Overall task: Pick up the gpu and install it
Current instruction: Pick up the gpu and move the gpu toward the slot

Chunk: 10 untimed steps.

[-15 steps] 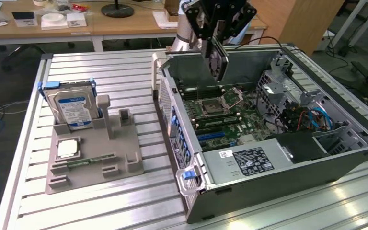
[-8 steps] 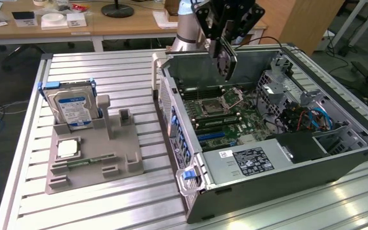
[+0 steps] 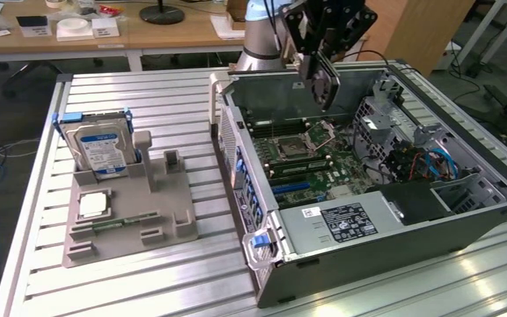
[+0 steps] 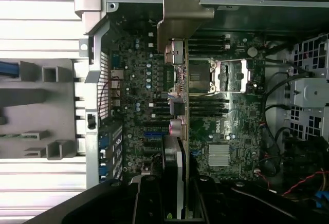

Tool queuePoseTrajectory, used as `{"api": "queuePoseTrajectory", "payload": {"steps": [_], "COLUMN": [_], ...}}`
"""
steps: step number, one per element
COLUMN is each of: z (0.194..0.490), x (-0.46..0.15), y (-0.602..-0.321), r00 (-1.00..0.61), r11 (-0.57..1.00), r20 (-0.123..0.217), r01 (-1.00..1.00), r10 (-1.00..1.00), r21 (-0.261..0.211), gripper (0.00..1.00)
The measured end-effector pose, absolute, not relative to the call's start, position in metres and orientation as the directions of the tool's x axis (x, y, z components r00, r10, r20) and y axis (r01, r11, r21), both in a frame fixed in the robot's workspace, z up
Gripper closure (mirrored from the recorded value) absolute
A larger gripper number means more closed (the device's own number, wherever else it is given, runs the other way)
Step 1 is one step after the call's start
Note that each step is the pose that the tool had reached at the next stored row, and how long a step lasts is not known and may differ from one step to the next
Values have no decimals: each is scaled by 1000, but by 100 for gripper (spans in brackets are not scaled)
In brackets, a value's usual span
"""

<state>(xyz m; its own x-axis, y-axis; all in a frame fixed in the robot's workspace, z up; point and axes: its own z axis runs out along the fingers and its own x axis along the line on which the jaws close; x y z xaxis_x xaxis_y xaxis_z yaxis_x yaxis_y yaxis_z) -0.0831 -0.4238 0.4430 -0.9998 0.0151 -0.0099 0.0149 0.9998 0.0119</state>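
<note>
My gripper [image 3: 322,61] hangs above the open computer case [image 3: 465,228], shut on the gpu [image 3: 327,86]. The gpu is a thin dark card that hangs edge-down over the motherboard [image 3: 311,155], clear of it. In the wrist view the gpu [image 4: 186,126] shows edge-on, with its silvery end bracket [image 4: 181,13] towards the case's rear wall. My fingers [image 4: 172,183] clamp it from both sides. Under the card lie the motherboard's slots [image 4: 154,134].
A grey fixture tray [image 3: 169,218] lies on the slatted table at the exterior view's left. It holds a hard drive [image 3: 102,148], a square chip [image 3: 93,205] and a green memory stick [image 3: 126,223]. Inside the case are the power supply [image 3: 350,221] and cables [image 3: 434,165].
</note>
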Motion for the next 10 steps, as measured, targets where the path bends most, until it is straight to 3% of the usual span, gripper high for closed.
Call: {"api": "queuePoseTrajectory", "payload": {"steps": [10], "z": [442], "x": [-54], "y": [-424], "r00": [-1000], "r11": [1000], "r20": [-10], "r01": [14], "r10": [14], "r21": [12], "gripper": [72]}}
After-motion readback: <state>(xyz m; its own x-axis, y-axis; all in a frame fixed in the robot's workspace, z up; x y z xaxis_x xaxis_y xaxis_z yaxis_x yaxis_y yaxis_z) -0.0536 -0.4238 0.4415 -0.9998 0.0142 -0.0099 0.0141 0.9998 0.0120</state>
